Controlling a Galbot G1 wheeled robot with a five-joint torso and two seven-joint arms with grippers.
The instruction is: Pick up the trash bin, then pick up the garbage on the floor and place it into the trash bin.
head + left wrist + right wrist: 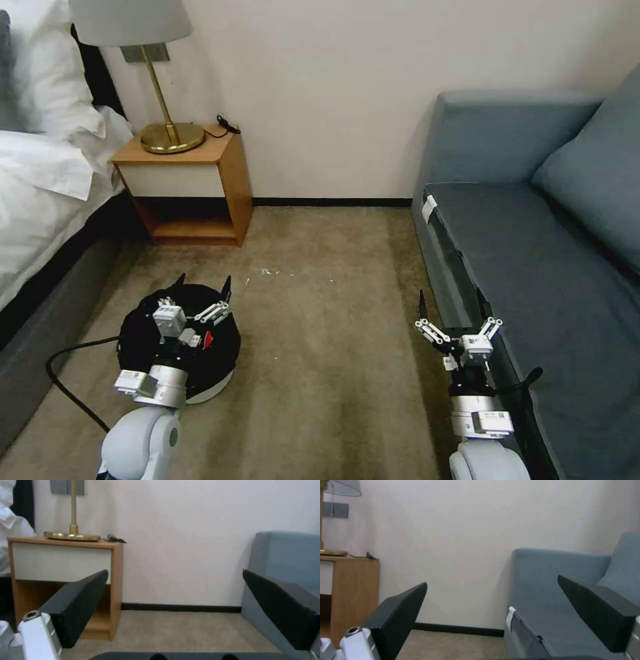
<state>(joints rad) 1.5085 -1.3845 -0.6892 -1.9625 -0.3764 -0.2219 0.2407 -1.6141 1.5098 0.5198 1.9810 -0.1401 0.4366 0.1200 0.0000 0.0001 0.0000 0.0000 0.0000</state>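
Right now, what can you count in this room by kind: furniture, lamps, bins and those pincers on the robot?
Furniture: 3 (bed, nightstand, sofa)
Lamps: 1 (lamp on the nightstand)
Bins: 1 (trash bin on the carpet, beneath the left pincer)
Pincers: 2 (left pincer, right pincer, both open)
Total: 7

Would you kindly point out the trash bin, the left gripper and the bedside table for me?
trash bin (223,347): head view, on the black bag liner at its right side.
left gripper (203,283): head view, midway between its open fingertips, above the bin.
bedside table (175,180): head view, on its white drawer front.
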